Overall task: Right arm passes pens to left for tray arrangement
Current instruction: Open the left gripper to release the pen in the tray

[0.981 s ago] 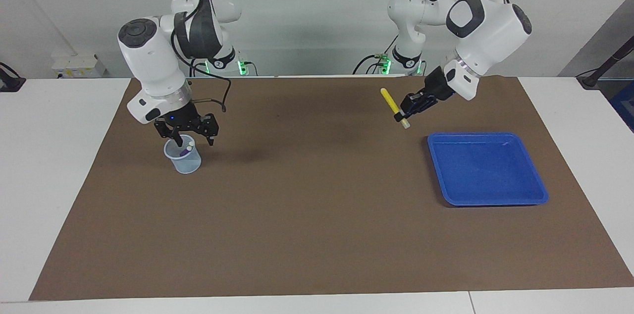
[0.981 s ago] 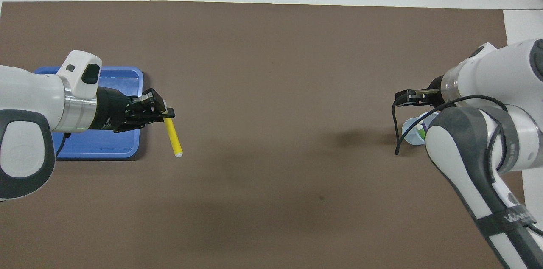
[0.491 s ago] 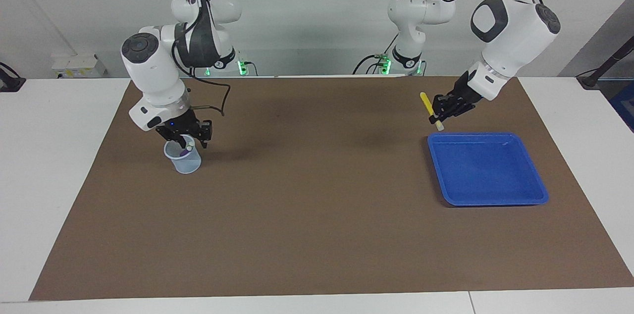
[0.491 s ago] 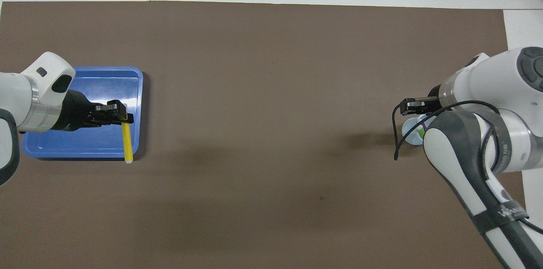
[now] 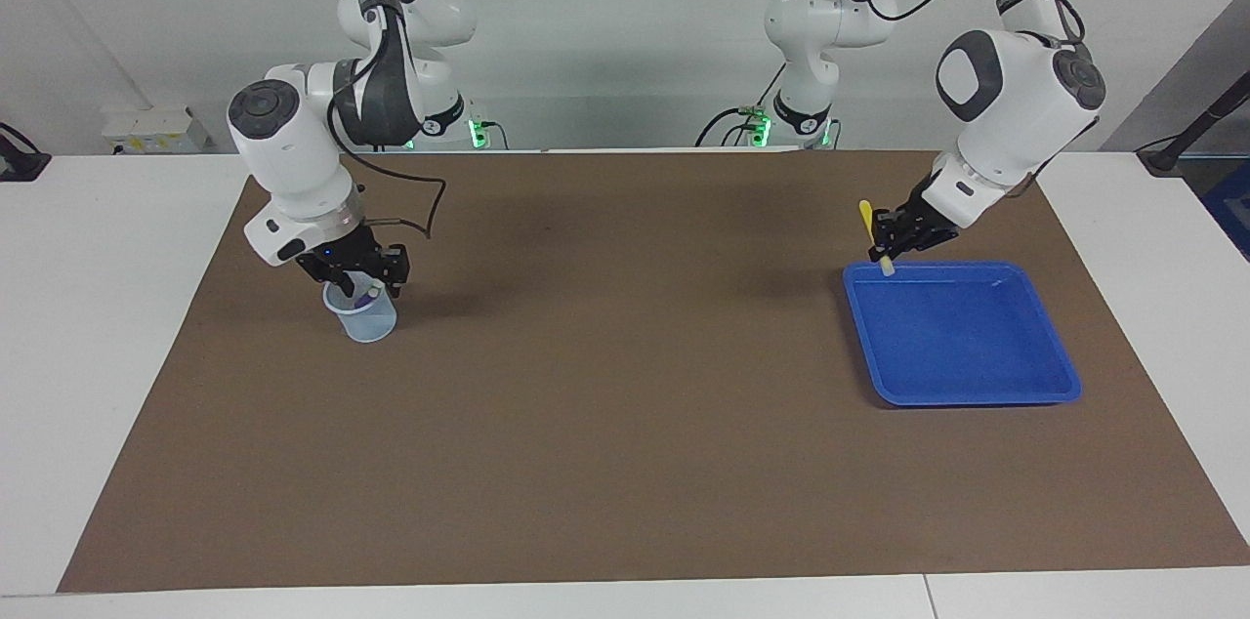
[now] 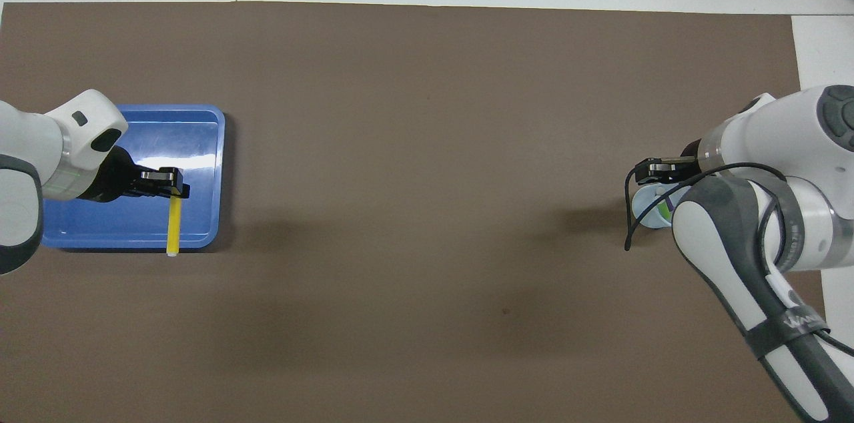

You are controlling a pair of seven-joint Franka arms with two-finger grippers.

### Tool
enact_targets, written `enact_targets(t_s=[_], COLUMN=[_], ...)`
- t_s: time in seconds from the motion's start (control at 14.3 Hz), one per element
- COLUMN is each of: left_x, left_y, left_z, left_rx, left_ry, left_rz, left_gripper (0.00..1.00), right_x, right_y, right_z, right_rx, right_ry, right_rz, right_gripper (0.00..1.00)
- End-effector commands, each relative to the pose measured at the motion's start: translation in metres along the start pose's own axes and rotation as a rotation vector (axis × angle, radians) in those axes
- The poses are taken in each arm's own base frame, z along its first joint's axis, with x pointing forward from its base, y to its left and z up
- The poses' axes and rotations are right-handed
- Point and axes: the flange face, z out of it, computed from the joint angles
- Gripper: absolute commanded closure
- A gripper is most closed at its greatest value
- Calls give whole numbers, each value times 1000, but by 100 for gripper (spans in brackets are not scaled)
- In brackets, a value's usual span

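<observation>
My left gripper (image 5: 889,243) is shut on the yellow pen (image 5: 868,225). It holds the pen steeply tilted, pale end down, over the edge of the blue tray (image 5: 977,394) that is nearest the robots. From overhead, the left gripper (image 6: 175,190) and the yellow pen (image 6: 173,226) lie over the tray (image 6: 193,133). My right gripper (image 5: 370,283) is open and low over the pale-blue cup (image 5: 363,318), its fingers on either side of a pale pen end. The purple pen (image 5: 358,303) stands in the cup. The green pen (image 6: 663,210) shows in the cup (image 6: 646,209) under the right gripper (image 6: 657,171).
A brown mat (image 5: 625,404) covers the white table. The tray lies at the left arm's end and the cup at the right arm's end. A black cable loops off the right wrist beside the cup.
My left gripper has carried the yellow pen from over the mat to over the tray's edge and lowered it. My right gripper has sunk lower over the cup.
</observation>
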Motion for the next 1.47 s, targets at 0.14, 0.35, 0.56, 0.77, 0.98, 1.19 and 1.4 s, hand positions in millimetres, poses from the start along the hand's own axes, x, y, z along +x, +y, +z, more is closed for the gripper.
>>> enact_targets(t_s=[0.14, 0.35, 0.56, 0.77, 0.98, 1.19, 1.4], left_x=[16, 26, 38, 51, 66, 68, 71], left_y=[-28, -34, -44, -53, -64, -68, -73], left_z=[16, 37, 62, 80, 98, 105, 122], left_rx=[68, 74, 109, 116, 121, 124, 130], left_ry=[16, 19, 26, 38, 48, 59, 69], left_rz=[38, 33, 43, 54, 45, 42, 45], left_gripper=[100, 100, 100, 100, 100, 100, 100], right_x=[-1, 0, -1, -4, -6, -6, -5], right_y=[11, 12, 19, 19, 18, 19, 20], right_z=[15, 16, 19, 23, 24, 24, 23], right_rx=[-15, -15, -15, -16, -15, -15, -15], right_ry=[-6, -8, -14, -23, -27, -31, -30], right_rz=[-10, -8, 2, 2, 4, 3, -9], right_gripper=[42, 43, 49, 57, 58, 65, 82])
